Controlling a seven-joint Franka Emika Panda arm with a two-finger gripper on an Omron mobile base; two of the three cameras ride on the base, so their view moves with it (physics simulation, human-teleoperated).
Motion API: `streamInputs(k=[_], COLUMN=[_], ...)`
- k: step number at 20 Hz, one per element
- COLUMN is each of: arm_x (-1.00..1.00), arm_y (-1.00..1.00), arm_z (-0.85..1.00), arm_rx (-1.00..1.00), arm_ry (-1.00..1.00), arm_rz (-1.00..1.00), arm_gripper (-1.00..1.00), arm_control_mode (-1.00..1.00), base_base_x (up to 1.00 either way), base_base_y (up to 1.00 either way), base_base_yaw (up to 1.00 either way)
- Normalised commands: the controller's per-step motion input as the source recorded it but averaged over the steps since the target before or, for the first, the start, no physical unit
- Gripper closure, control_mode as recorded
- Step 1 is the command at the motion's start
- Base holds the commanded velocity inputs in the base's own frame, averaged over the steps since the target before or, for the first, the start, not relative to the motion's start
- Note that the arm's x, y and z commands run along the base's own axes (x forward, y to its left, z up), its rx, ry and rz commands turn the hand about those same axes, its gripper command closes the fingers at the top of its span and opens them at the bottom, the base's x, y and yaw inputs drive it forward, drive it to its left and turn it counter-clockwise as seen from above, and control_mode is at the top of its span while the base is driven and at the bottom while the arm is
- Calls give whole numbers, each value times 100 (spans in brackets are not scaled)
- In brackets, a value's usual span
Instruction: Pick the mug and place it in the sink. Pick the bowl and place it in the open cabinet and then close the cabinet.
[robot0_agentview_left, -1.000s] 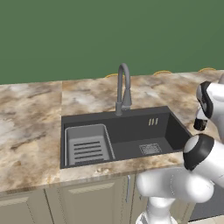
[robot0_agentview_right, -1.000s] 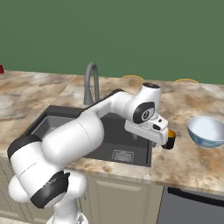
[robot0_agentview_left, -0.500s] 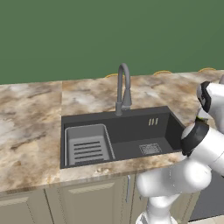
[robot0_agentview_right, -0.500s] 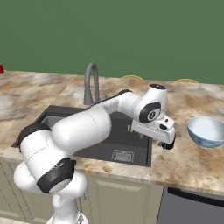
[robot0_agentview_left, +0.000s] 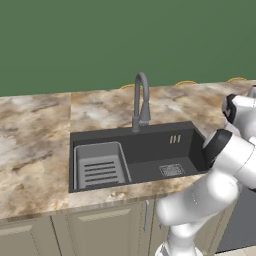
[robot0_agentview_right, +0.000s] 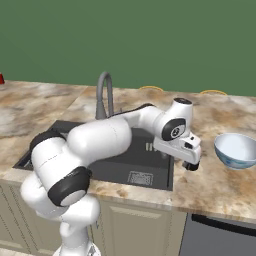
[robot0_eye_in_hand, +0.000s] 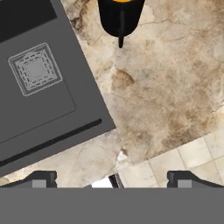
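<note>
while my end effector (robot0_agentview_right: 192, 164) hangs with its fingers spread wide and nothing between them, it sits low over the marbled desk (robot0_agentview_right: 220, 182) just right of the sink (robot0_agentview_right: 145, 172). from the hand view, the mug (robot0_eye_in_hand: 120, 16) stands on the desk near the sink's corner, apart from my fingertips (robot0_eye_in_hand: 41, 178). the bowl (robot0_agentview_right: 236, 150) rests upright on the desk, further right of my end effector.

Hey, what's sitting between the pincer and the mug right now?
Nothing. In the hand view the open pincer and the mug are separated by bare marbled counter, with the sink corner off to one side.
</note>
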Motion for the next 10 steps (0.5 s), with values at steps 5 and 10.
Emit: streamInputs(k=[5,10], arm_x=[19,26], arm_y=[-9,-7], arm_z=[-19,-13], arm_rx=[0,0], arm_ry=[0,0], arm_rz=[0,0], arm_gripper=[-100,-100], arm_control_mode=[-100,-100], base_base_x=[0,0], base_base_y=[0,0], base_base_yaw=[0,0])
